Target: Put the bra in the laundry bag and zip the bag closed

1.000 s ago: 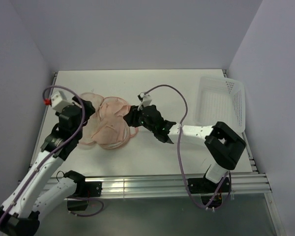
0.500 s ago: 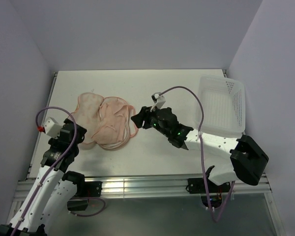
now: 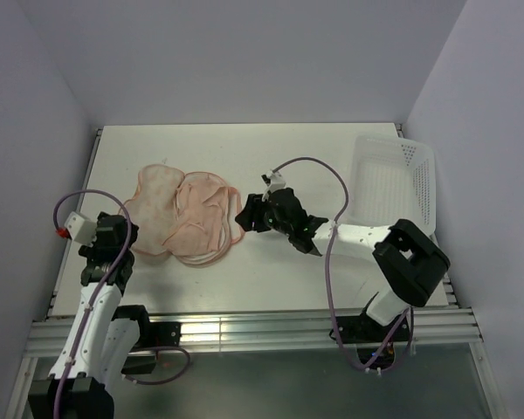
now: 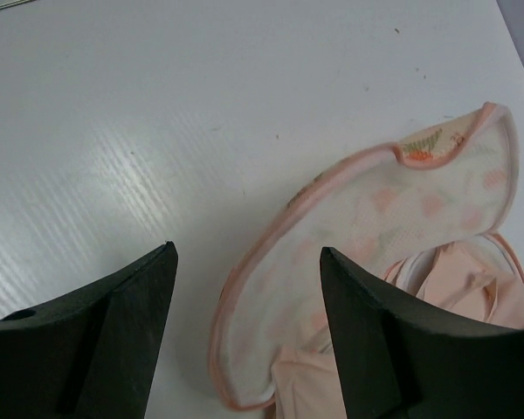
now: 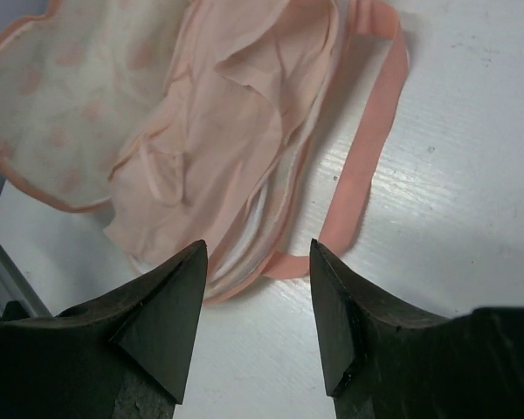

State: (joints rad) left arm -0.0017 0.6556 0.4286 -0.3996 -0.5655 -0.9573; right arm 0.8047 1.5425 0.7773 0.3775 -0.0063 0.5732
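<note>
The laundry bag (image 3: 157, 194) lies unzipped on the worktop (image 3: 271, 148), the bra (image 3: 201, 225) bunched on its pale lining. Left fingers (image 4: 96, 332) and right fingers (image 5: 157, 314) stand apart, empty, either side of it.

bra (image 5: 227, 113): soft cloth | laundry bag (image 4: 358, 236): mesh lining (sheer) | table (image 4: 157, 105): smooth

words: I see none I can read in any view | numbers: none | labels, brands, signs: none | print on the laundry bag (image 4: 367, 227): only small orange shapes, and I cannot read them as letters
</note>
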